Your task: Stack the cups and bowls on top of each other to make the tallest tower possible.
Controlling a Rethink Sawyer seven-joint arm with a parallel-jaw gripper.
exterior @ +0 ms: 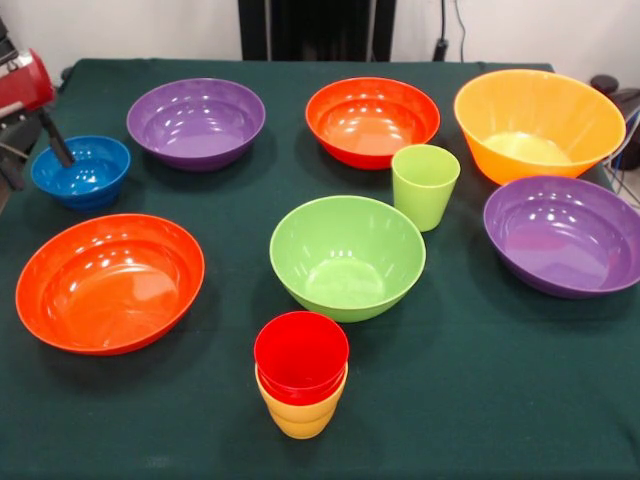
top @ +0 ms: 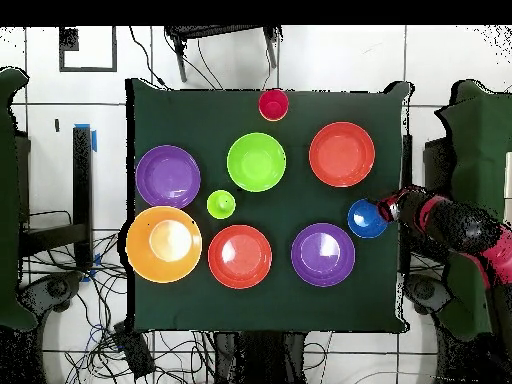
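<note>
Reaching into the blue bowl point(exterior: 80, 170), the gripper point(exterior: 60, 150) hides its jaw opening.

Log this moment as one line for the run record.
stage: reaching | gripper in blue bowl, grasp unclear | tower: red cup in yellow cup | green bowl, green cup unstacked

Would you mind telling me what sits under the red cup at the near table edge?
The red cup is nested in the yellow cup; only the yellow rim and lower body show, its inside is covered.
</note>
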